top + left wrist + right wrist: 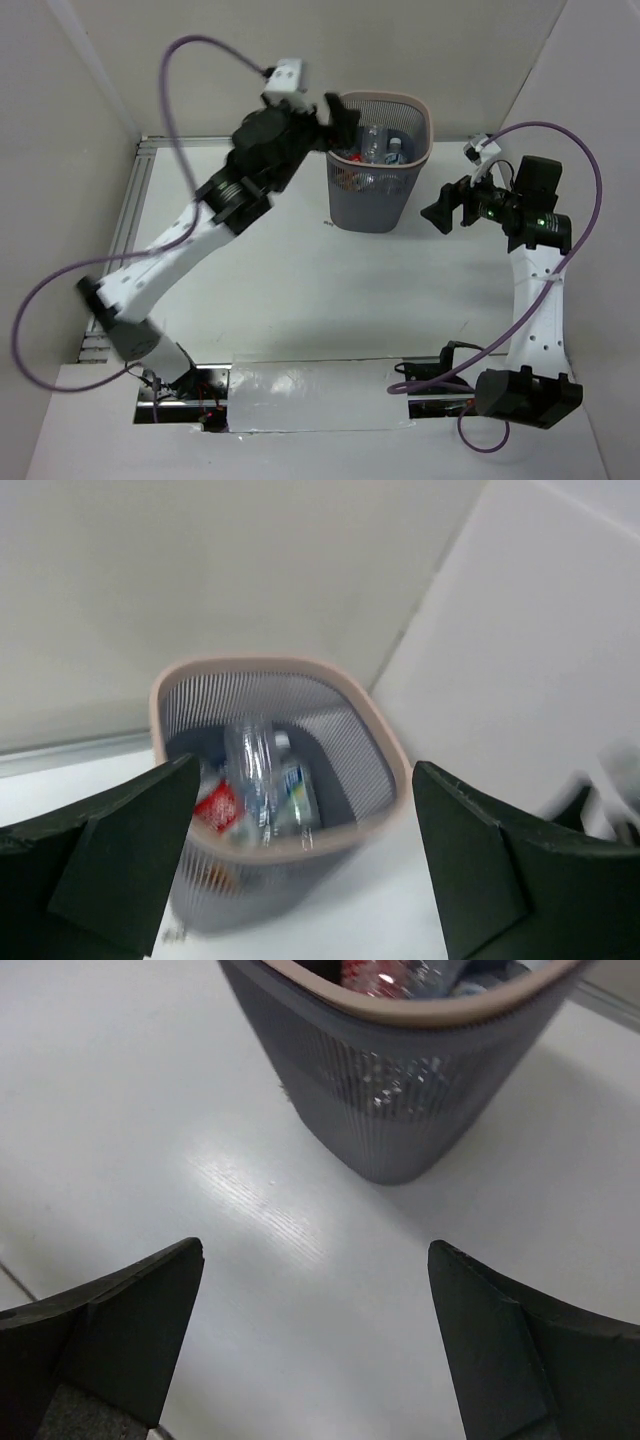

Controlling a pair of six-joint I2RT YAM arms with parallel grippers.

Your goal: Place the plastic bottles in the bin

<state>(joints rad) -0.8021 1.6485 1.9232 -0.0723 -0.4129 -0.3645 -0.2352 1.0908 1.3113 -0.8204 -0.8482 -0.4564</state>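
The dark grey mesh bin [378, 195] with a pale pinkish rim stands at the back middle of the table. Inside lie clear plastic bottles [380, 143]: one with a blue label [296, 796], one clear [248, 765], one with a red label [216, 805]; orange shows through the mesh [210, 877]. My left gripper [338, 115] hangs open and empty above the bin's left rim. My right gripper [447, 208] is open and empty, right of the bin, above the table. The bin also shows in the right wrist view [400, 1090].
White walls close in the back and both sides. A metal rail [130, 215] runs along the table's left edge. Purple cables loop over both arms. A taped strip [310, 400] lies at the near edge between the arm bases.
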